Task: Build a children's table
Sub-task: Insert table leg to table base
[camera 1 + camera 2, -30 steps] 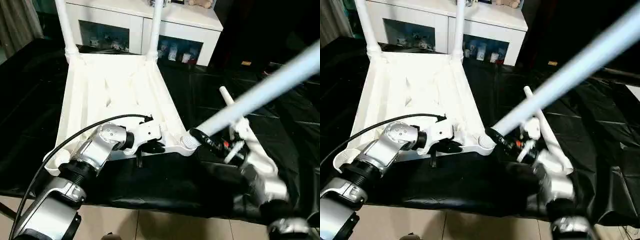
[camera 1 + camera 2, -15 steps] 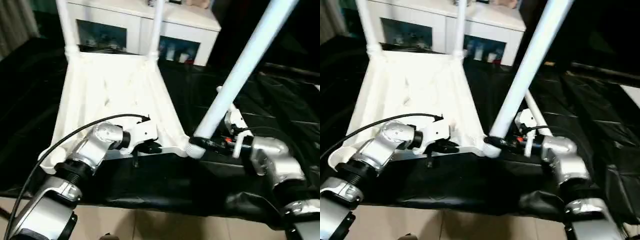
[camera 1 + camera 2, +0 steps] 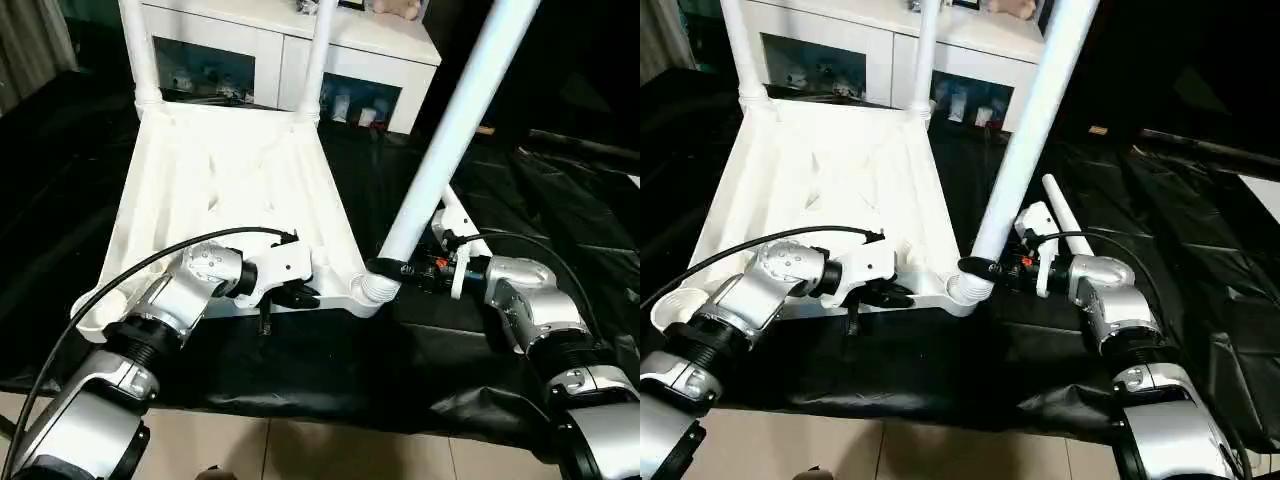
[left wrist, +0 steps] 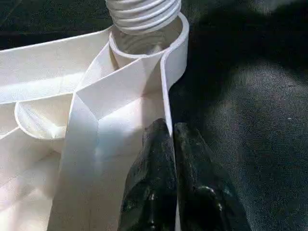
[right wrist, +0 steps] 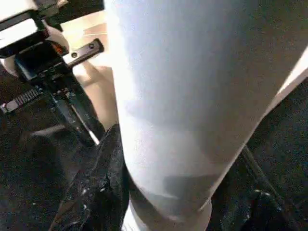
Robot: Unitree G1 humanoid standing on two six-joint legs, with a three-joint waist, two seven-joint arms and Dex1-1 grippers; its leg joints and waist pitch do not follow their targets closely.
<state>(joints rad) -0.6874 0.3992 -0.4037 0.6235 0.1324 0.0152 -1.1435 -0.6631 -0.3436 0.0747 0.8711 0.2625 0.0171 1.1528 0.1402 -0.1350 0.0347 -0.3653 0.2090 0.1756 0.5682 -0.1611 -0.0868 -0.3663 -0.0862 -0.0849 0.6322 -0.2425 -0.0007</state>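
The white tabletop [image 3: 230,190] lies upside down on the black-draped counter [image 3: 560,200], ribbed underside up, in front of a white glass-door cabinet [image 3: 290,55]. No brand, label or writing can be read anywhere. Two legs [image 3: 135,50] stand upright in the far corner sockets. The right claw [image 3: 395,268] grips a third leg [image 3: 455,130] near its lower end, its black fingers [image 5: 96,187] on either side of the tube. The leg's threaded end sits at the mouth of the near right socket [image 3: 372,290]; in the left wrist view the threads [image 4: 142,12] hang at the socket's rim, not yet sunk in. The leg leans slightly to the right. A second ago it lay far over, slanting low to the right; half a second ago it was halfway up; now it stands close to upright, and the right forearm has swung in level beside the corner. A fourth leg [image 3: 1065,215] lies on the counter behind the right arm. The left claw [image 3: 295,297] is closed, its two fingers [image 4: 154,183] pinching the tabletop's near edge wall between them, just beside the same corner, where it has stayed throughout.
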